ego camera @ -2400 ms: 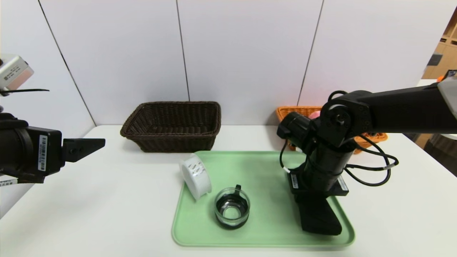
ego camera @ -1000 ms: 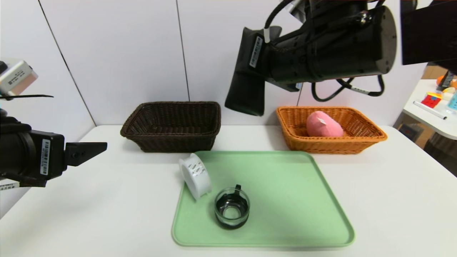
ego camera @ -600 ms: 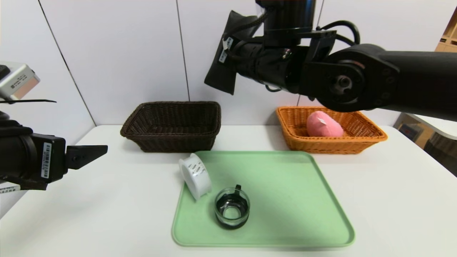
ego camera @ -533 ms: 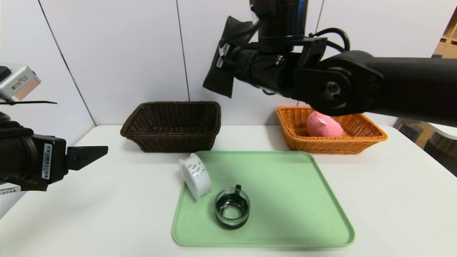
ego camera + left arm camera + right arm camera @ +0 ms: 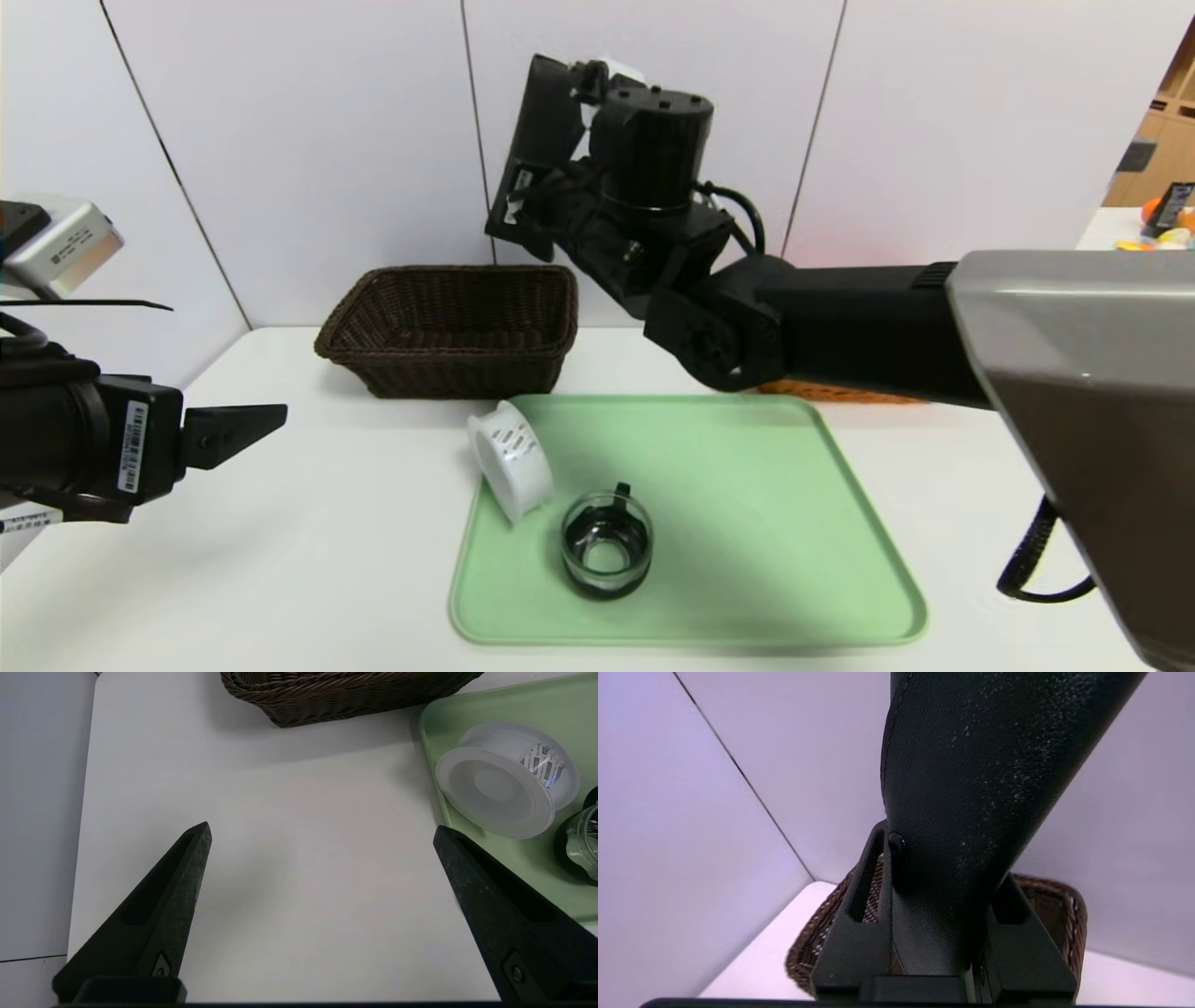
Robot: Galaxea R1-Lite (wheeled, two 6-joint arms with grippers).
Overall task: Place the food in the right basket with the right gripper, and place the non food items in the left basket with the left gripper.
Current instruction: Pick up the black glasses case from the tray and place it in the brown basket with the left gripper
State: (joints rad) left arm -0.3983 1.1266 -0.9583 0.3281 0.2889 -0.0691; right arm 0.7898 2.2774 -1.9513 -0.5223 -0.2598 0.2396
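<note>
Black soft case [image 5: 962,788]: aloft, details logged left to right. Left gripper [image 5: 322,828] hovers over the white table [image 5: 308,560] at far left, jaws wide. Right gripper [image 5: 945,854], raised above the dark brown basket [image 5: 448,373], is clamped on the case. White spool-like disc [image 5: 513,462] leans tilted at the left edge of the green tray [image 5: 747,513]; glass cup [image 5: 607,546] sits upright on the tray, just beside it. Orange-tan basket [image 5: 840,390] stands behind the right arm [image 5: 859,322], mostly hidden; contents cannot be told.
</note>
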